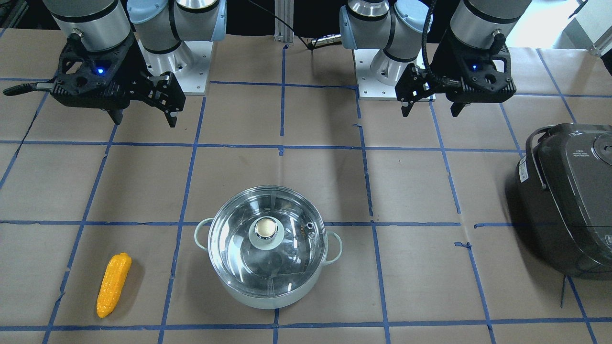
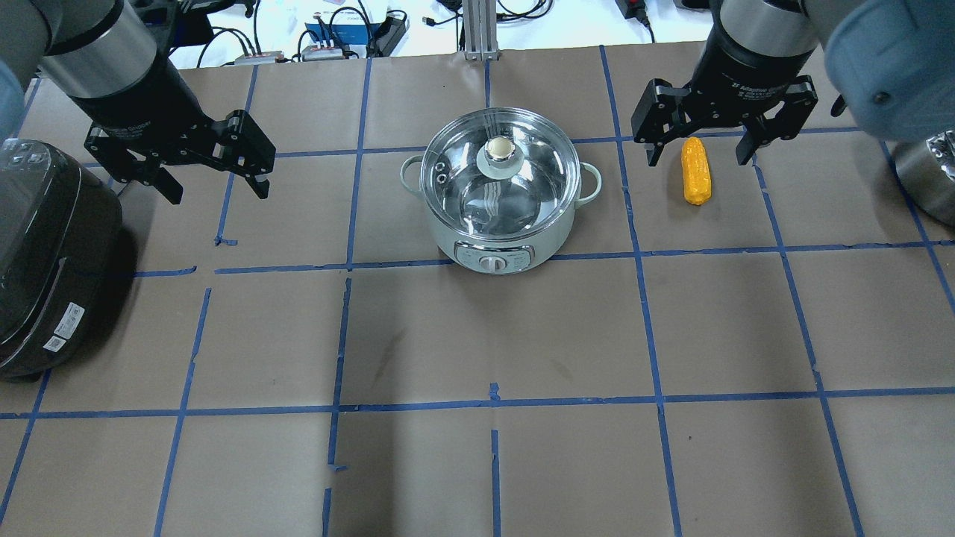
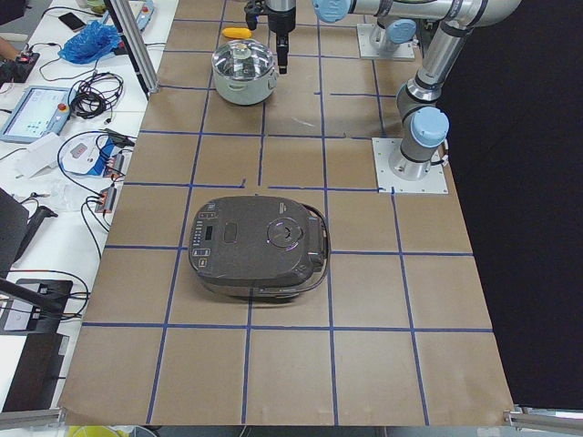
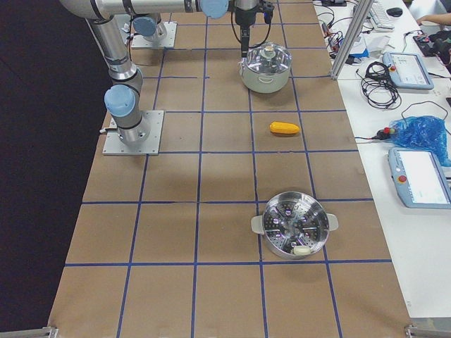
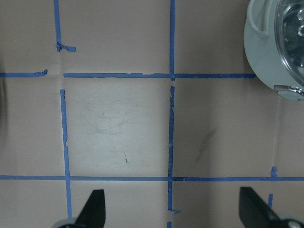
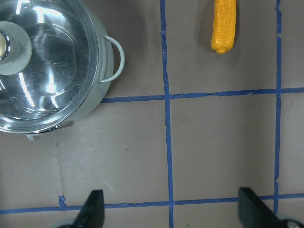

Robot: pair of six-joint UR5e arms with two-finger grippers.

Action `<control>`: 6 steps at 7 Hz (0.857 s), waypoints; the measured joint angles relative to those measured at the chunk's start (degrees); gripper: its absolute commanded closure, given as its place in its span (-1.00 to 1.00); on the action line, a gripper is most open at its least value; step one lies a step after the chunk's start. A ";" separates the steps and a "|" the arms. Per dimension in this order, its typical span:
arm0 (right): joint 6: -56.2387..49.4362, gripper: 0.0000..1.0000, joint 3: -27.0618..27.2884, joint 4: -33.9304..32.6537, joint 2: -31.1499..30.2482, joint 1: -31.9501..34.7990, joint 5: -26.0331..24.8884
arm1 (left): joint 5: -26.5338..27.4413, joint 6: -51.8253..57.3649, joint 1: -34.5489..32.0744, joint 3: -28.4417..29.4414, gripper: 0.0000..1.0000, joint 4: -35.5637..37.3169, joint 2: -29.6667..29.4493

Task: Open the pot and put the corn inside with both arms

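Work has not begun: lid (image 2: 526, 186) sits on the pot (image 2: 448, 237), corn (image 2: 696, 170) lies on the table (image 2: 477, 335) right of it, left pincer (image 1: 430, 113) and right pincer (image 1: 144, 119) hang apart, empty.

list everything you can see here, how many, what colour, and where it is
pot: 1, mint green and steel, middle of table
lid: 1, clear glass with pale knob, seated on pot
corn: 1, yellow-orange, lying on table to the robot's right of pot
rice cooker: 1, dark grey, robot's left end of table
steamer pot: 1, silver, robot's right end of table
table: 1, brown paper with blue tape grid
blue bag: 1, on white bench beside table
left end effector: 1, black, open, empty, above table
right end effector: 1, black, open, empty, above table
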 measured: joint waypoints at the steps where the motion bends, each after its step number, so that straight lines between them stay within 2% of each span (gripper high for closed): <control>1: 0.00 -0.99 0.01 0.01 -0.01 0.00 -0.01 | -0.02 -0.55 -1.01 0.10 -1.00 4.40 -2.14; 4: 0.00 -0.99 0.32 -0.03 -0.03 0.00 -0.01 | 0.07 -12.13 -11.63 3.55 -1.00 17.50 -10.91; 6: 0.00 -0.99 0.36 -0.01 -0.03 0.00 -0.01 | -0.98 -18.86 -18.19 9.52 -1.00 20.54 -18.34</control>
